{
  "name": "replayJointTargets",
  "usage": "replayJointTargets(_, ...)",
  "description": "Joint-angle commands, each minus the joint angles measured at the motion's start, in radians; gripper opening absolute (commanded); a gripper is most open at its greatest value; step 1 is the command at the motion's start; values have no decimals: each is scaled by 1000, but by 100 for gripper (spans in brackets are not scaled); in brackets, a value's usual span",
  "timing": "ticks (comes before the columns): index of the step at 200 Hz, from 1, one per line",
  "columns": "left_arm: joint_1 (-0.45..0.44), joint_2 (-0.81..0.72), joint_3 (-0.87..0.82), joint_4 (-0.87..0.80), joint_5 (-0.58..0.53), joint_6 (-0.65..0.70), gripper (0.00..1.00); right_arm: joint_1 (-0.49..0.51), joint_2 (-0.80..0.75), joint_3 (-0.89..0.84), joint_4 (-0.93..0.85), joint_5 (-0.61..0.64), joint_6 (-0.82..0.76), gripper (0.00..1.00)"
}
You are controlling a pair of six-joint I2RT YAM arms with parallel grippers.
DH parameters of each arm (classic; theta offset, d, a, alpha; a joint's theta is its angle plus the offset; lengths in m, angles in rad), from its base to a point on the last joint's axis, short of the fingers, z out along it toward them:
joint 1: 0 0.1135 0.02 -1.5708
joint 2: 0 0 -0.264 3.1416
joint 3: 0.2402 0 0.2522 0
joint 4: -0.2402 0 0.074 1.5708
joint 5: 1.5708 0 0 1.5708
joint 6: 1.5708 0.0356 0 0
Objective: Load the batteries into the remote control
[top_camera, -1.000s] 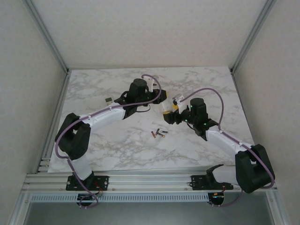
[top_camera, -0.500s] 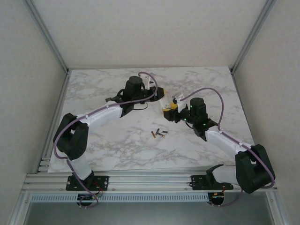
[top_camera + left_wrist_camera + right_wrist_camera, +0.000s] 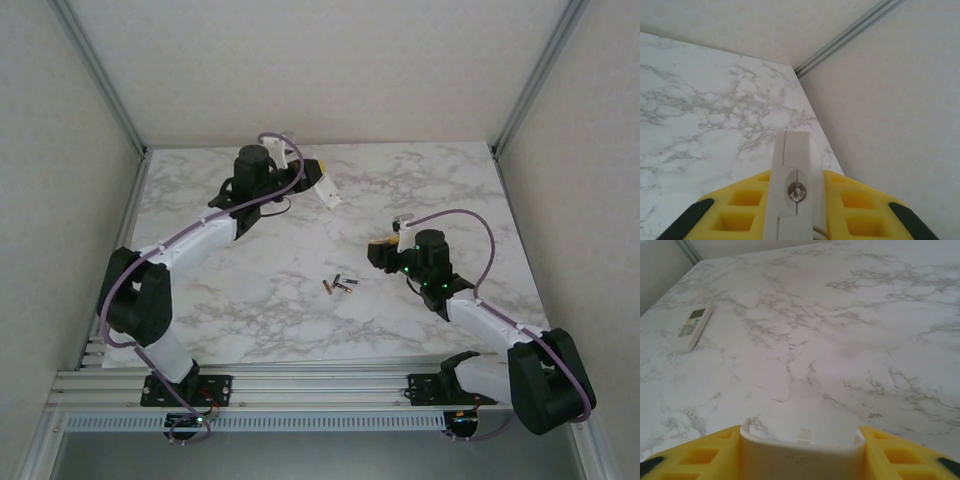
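The left claw [image 3: 314, 171], in the upper middle of the top view, pinches the remote control [image 3: 327, 192]. The remote's long axis slants from the claw toward the lower right of the frame, free end outermost. In the left wrist view the claw [image 3: 795, 197] has its yellow pads [image 3: 747, 197] pressed on either side of the remote control [image 3: 792, 150], which is seen edge-on. Its axis runs up the frame, its near end is cut off at the bottom edge, and its faces are hidden; only a narrow side with a seam and a screw head can be made out. The right claw [image 3: 379, 246], right of centre, is closed on a curved white shell [image 3: 800, 446], and its yellow pads [image 3: 700, 455] flank it in the right wrist view [image 3: 802, 462]; the lower part of the shell is cut off. The batteries [image 3: 338, 286] lie loose on the worktop [image 3: 250, 300] at frame centre, just below and left of the right claw and well apart from the remote control. They are too small to count firmly, with axes pointing different ways. A second remote [image 3: 692, 329] lies flat, buttons up, at the upper left of the right wrist view.
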State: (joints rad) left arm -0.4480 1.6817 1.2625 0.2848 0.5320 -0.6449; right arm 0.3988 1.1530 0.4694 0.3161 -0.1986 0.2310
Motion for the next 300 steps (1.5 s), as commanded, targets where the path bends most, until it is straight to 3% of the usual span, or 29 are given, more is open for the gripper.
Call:
replayJointTargets(1, -12, 20, -26, 55, 10, -19, 0, -19, 30, 71, -109, 36, 115, 42)
replayJointTargets(40, -49, 95, -20, 88, -23, -20, 0, -80, 278, 301, -520, 272, 261, 42)
replayJointTargets(71, -95, 212, 41, 83, -105, -54, 0, -105, 406, 334, -567, 306, 340, 46)
replayJointTargets(97, -119, 292, 40, 150, -272, -165, 0, -136, 471, 342, -597, 307, 443, 56)
replayJointTargets(115, -124, 322, 18, 160, -443, -267, 0, -149, 440, 351, -645, 321, 479, 67)
replayJointTargets(154, -125, 306, -148, 225, -762, -558, 0, -150, 219, 324, -717, 377, 516, 86)
replayJointTargets(191, -150, 356, -207, 251, -774, -713, 3, -150, 104, 297, -726, 301, 515, 87)
replayJointTargets(207, -183, 342, -247, 254, -825, -741, 12, -149, 75, 286, -731, 276, 517, 87)
replayJointTargets(256, -269, 231, -382, 206, -977, -821, 58, -149, -9, 251, -748, 260, 517, 88)
replayJointTargets(300, -273, 131, -468, 163, -984, -812, 72, -148, -54, 248, -776, 241, 516, 88)
